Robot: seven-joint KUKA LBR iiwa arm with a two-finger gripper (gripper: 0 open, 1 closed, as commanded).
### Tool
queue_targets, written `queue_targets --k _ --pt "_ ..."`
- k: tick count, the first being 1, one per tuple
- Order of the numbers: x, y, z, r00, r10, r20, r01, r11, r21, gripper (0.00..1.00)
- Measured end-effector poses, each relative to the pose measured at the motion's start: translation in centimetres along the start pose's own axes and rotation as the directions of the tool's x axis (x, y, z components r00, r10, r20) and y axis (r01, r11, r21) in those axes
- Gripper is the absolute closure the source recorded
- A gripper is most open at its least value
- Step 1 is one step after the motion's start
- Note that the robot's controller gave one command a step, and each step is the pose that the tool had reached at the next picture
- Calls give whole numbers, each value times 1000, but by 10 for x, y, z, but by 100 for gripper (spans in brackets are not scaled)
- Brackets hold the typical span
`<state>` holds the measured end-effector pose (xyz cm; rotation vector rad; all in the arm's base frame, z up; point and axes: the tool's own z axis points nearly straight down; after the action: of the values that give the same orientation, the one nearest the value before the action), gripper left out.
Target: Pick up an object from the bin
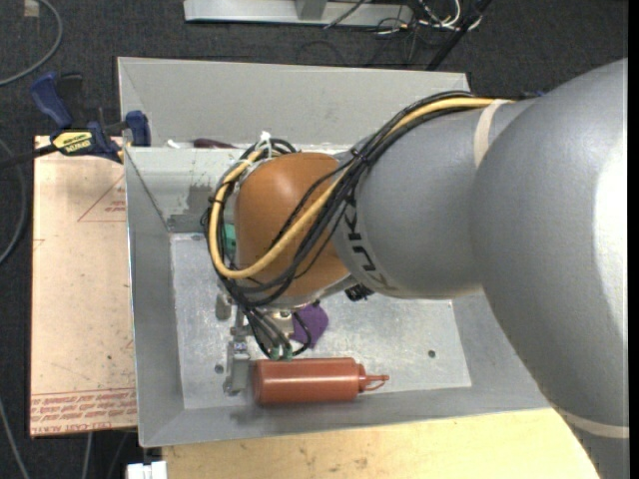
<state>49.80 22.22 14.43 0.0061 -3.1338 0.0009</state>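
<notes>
The grey metal bin [150,267] has dull, sloping walls and a flat floor speckled with scuffs. The arm [479,218], a thick, smooth grey cylinder, comes in from the right and covers most of the bin's middle. At its wrist sits a rounded, glossy orange cover [285,218], looped round by black and yellow cables [300,223].

Below the cover the claw [236,367], a slim piece of bare metal, reaches down to the floor in the near left corner of the bin. Whether it is apart or together cannot be told, as the cover and cables hide most of it.

A red-brown bottle [305,380] lies on its side along the near wall. It is a smooth plastic cylinder with its flat base to the left and a thin nozzle pointing right. The claw stands just beside the base end; whether it touches the bottle is unclear.

A small purple thing [314,322], irregular in shape, lies just beyond the bottle on its far side, half hidden under the cover. A teal patch [228,238] shows at the cover's left edge, too hidden to identify.
</notes>
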Motion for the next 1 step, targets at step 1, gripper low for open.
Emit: queue_targets --k 1 --pt "-2 -1 -4 1000 4 7 -4 1000 -2 0"
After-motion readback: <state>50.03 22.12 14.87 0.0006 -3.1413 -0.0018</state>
